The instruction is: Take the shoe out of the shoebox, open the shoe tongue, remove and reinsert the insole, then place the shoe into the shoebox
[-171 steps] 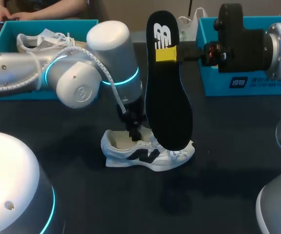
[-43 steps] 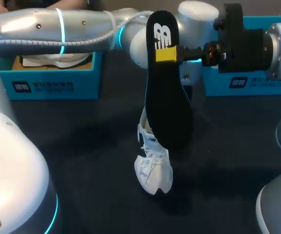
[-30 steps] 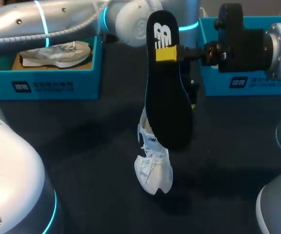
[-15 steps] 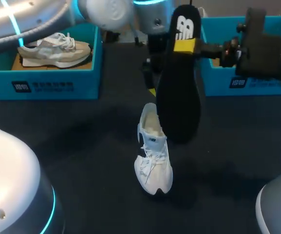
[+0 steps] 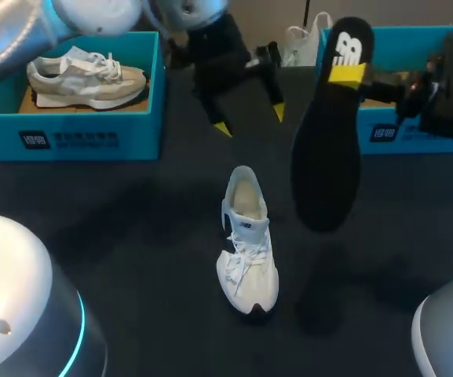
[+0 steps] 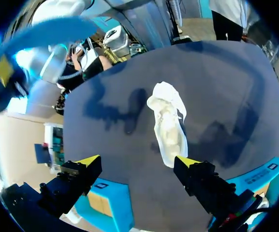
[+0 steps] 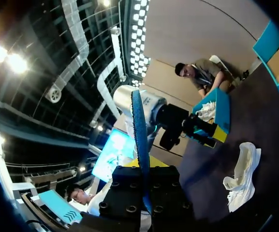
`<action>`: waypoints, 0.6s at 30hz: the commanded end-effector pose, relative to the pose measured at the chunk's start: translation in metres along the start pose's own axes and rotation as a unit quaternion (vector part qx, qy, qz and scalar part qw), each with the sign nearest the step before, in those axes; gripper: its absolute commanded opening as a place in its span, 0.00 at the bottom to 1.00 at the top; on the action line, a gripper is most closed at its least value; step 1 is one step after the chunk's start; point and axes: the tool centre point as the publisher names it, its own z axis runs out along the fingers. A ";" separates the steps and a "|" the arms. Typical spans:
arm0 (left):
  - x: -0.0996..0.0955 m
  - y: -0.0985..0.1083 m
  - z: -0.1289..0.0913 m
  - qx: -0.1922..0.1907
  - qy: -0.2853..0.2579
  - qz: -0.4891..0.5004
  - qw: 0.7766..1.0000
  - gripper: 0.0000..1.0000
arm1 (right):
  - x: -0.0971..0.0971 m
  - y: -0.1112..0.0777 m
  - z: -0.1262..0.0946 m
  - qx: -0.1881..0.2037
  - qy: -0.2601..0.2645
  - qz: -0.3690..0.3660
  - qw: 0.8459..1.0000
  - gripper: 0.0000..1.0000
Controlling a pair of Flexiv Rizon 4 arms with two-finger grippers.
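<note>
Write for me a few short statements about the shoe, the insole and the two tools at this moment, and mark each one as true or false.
1. The white shoe lies on the table, outside the left box and the right box. True.
2. The right tool is shut on the insole. True.
3. The left tool grips the white shoe. False: it is open, above the table, apart from the shoe.
4. The insole sits inside the white shoe. False: it hangs in the air, held by the right tool.
5. The left box is empty. False: a grey shoe lies in it.
</note>
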 end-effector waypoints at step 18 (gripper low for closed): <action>0.016 -0.026 -0.047 -0.040 -0.096 0.045 0.994 1.00 | -0.046 0.051 -0.015 0.028 0.004 0.104 0.994 0.00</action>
